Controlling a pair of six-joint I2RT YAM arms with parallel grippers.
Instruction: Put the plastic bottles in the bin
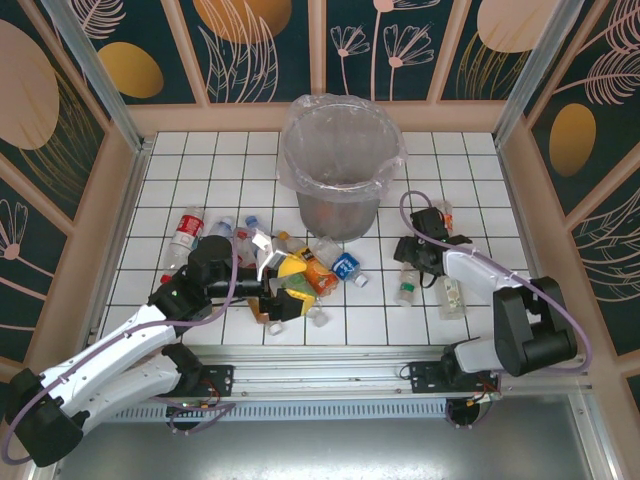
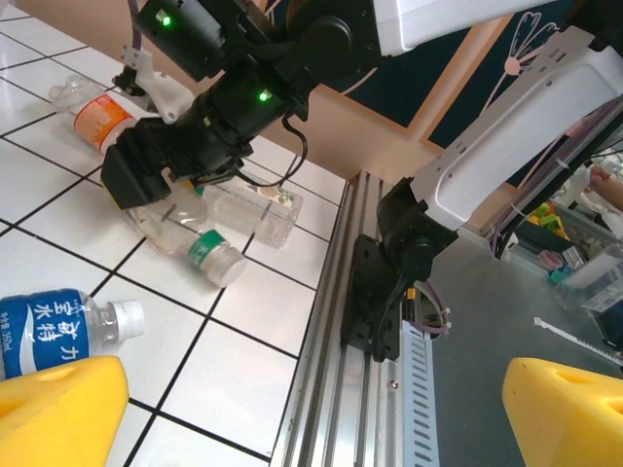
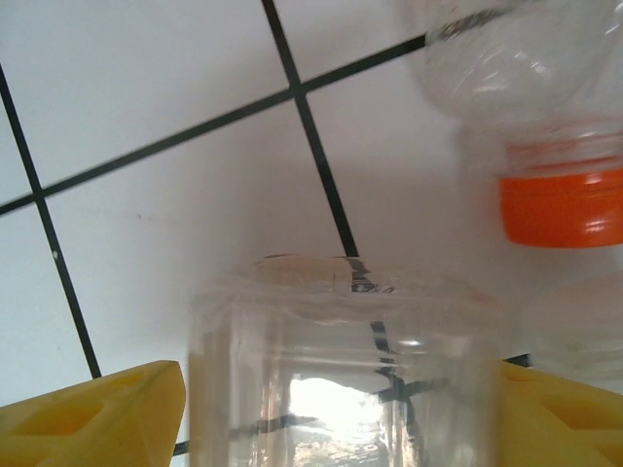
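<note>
**Entry:** bottle clear-out, est. barely begun. Clock per top view, 6 = arm bases.
- **6:** metal rail [image 1: 330, 362], bases bolted on.
- **7:** left gripper [image 1: 293, 282], jaws spread wide, nothing between. Bottle pile [image 1: 320, 275] heaped beside it; red-label bottle [image 1: 185, 232] out at 9.
- **4:** right gripper [image 3: 341, 413] set astride a green-labelled bottle [image 2: 170, 229] lying on the tile. Clamped or loose can't be told. Loose bottles [image 1: 452, 297] nearby.
- **12:** bin [image 1: 296, 150], bag-lined, upright. No bottle made out inside, so every bottle seen is left to move.
- **Surface:** white tiles [image 1: 200, 170], dark grout.
- **Room:** dark leaf-print panels [image 1: 270, 50], wood-framed.
</note>
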